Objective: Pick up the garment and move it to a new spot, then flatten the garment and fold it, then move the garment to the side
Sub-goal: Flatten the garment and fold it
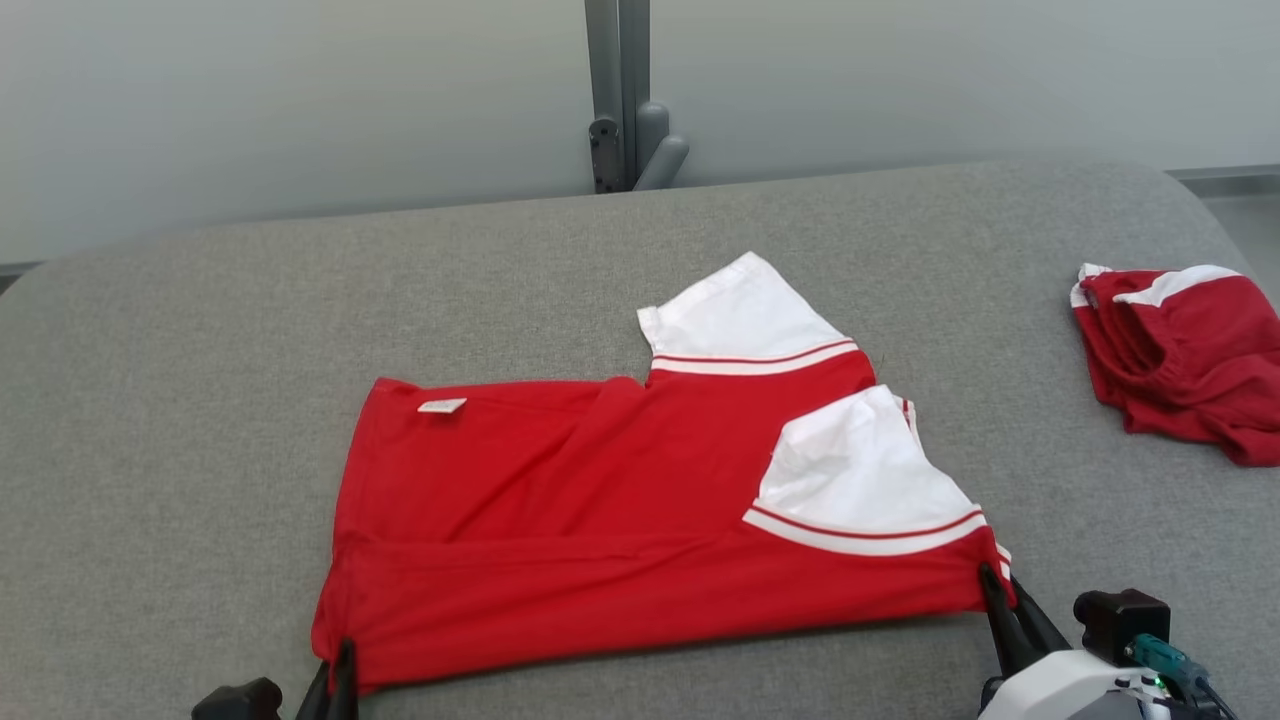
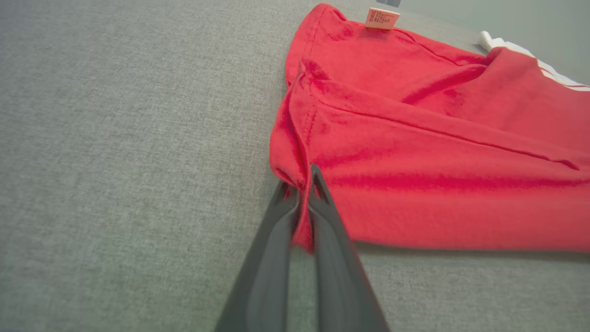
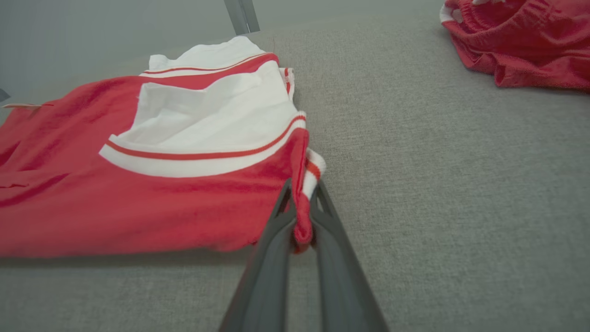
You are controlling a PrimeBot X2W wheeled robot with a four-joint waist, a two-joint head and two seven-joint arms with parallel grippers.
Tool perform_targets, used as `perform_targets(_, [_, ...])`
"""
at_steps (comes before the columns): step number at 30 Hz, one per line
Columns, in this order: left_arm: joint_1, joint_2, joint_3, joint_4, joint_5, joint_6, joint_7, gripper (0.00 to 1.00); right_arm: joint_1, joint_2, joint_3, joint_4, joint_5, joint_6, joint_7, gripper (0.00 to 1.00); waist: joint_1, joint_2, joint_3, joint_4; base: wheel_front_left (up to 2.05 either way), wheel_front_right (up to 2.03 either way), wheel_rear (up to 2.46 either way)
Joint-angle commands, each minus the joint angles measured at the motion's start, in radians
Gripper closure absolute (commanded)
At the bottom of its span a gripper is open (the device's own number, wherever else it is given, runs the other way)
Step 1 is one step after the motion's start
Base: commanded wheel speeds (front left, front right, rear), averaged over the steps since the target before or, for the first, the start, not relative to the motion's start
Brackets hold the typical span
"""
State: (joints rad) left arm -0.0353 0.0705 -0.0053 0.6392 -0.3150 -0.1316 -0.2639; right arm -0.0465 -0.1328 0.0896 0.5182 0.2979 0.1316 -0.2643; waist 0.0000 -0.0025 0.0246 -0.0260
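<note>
1. Garment: red tee with white sleeves, lying partly folded mid grey surface.
2. I've got my left pincer clamped on its near left corner, and my right pincer clamped on the near corner by the sleeve.
3. Another red bundle sits well apart, far right.

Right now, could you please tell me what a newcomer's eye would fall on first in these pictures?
The bright red shirt with white sleeves lies half folded in the middle of the grey padded surface. The left gripper pinches its near left corner and the right gripper its near right corner, both shut on cloth. A second red garment lies bunched at the far right.
</note>
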Motion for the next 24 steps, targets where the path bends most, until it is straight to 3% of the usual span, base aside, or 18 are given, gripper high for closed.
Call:
perform_targets(1, [0.022, 0.003, 0.006, 0.007, 0.0, 0.002, 0.0, 1.0, 0.02, -0.007, -0.003, 0.001, 0.01, -0.002, 0.0, 1.0, 0.0, 0.0025, -0.036, -0.013, 0.0, 0.0, 0.0])
perform_targets(2, [0.025, 0.001, 0.003, 0.007, 0.003, 0.002, 0.0, 1.0, 0.026, -0.007, -0.003, 0.003, 0.013, -0.002, 0.0, 1.0, 0.0, 0.0025, -0.035, -0.011, 0.0, 0.0, 0.0])
perform_targets(3, [0.024, 0.0, 0.002, 0.008, 0.006, 0.002, 0.0, 0.63, 0.028, -0.006, -0.004, 0.004, 0.014, -0.002, 0.0, 1.0, 0.0, 0.0025, -0.031, -0.009, 0.0, 0.0, 0.0])
perform_targets(4, [0.023, 0.0, 0.001, 0.009, 0.007, 0.002, 0.0, 0.0, 0.029, -0.005, -0.008, 0.004, 0.014, -0.002, 0.0, 0.89, 0.0, 0.0025, -0.026, -0.006, 0.0, 0.0, 0.0])
perform_targets(5, [0.018, -0.001, 0.0, 0.008, 0.008, 0.002, 0.0, 0.0, 0.026, -0.006, -0.012, 0.004, 0.015, -0.002, 0.0, 0.34, 0.0, 0.0025, -0.019, -0.004, 0.0, 0.0, 0.0])
perform_targets(6, [0.01, -0.003, 0.0, 0.005, 0.01, 0.002, 0.0, 0.0, 0.022, -0.006, -0.016, 0.002, 0.016, -0.002, 0.0, 0.0, 0.0, 0.0025, -0.011, -0.001, 0.0, 0.0, 0.0])
perform_targets(14, [-0.15, 0.001, -0.005, -0.087, 0.039, 0.002, 0.0, 0.0, -0.126, 0.008, -0.064, -0.079, -0.045, -0.001, 0.0, 0.0, 0.0, 0.0025, 0.153, 0.017, 0.0, 0.0, 0.0])
perform_targets(24, [-0.452, 0.051, -0.097, 0.036, -0.009, 0.002, 0.0, 0.0, -0.381, 0.007, 0.018, -0.065, -0.081, -0.001, 0.0, 0.0, 0.0, 0.0025, 0.289, 0.005, 0.0, 0.0, 0.0])
